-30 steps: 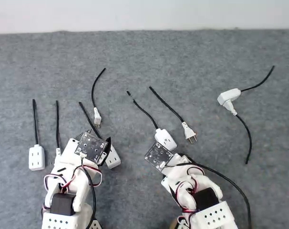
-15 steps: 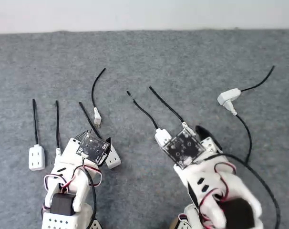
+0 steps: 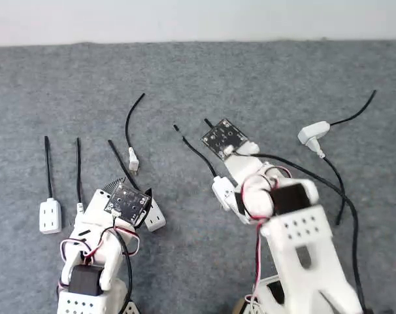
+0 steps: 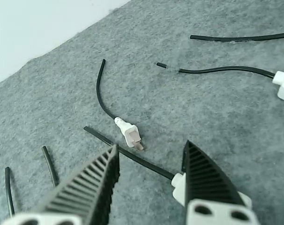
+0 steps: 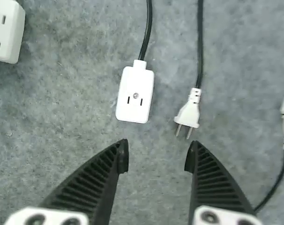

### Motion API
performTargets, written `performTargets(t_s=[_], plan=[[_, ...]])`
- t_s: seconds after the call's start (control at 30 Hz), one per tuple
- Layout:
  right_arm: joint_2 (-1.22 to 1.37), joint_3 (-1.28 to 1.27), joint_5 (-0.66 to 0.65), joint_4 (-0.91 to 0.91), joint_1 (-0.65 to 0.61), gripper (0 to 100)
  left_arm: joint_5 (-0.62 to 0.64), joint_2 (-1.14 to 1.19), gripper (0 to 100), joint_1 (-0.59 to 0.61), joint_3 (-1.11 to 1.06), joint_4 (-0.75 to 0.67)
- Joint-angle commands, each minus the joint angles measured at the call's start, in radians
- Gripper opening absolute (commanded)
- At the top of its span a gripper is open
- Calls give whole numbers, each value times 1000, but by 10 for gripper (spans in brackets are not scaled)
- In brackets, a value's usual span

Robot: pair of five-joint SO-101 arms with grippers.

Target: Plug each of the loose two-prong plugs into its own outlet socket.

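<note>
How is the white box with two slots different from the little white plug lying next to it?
The socket is a wide, boxy block, while the plug is narrower and tapers. The socket has two slots in its face, and the plug has two metal prongs sticking out. The socket looks bigger than the plug. Both are white, each has its own black cord, and they lie side by side but apart on the grey mat.

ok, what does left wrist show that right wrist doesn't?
Left wrist only: a plug on a curved cord, two short cord ends, the pale wall. Right wrist only: a socket and a straight-cord plug side by side, not touching. Both: the grey mat, plus that arm's own open tool (left tool, right tool).
</note>
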State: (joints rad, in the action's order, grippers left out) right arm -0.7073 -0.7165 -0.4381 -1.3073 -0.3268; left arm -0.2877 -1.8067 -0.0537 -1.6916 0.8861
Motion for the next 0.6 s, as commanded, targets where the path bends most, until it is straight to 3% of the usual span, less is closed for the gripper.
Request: performTargets(t_s=[0.0,0.23,0.57], plan=[[94,55,23,62,10,213,-17,-15,225,6,12,8],[259,57,152,217,62,213,-17,-15,225,6,13,8],[481,60,144,355,151,213,-17,-15,225,6,13,2]])
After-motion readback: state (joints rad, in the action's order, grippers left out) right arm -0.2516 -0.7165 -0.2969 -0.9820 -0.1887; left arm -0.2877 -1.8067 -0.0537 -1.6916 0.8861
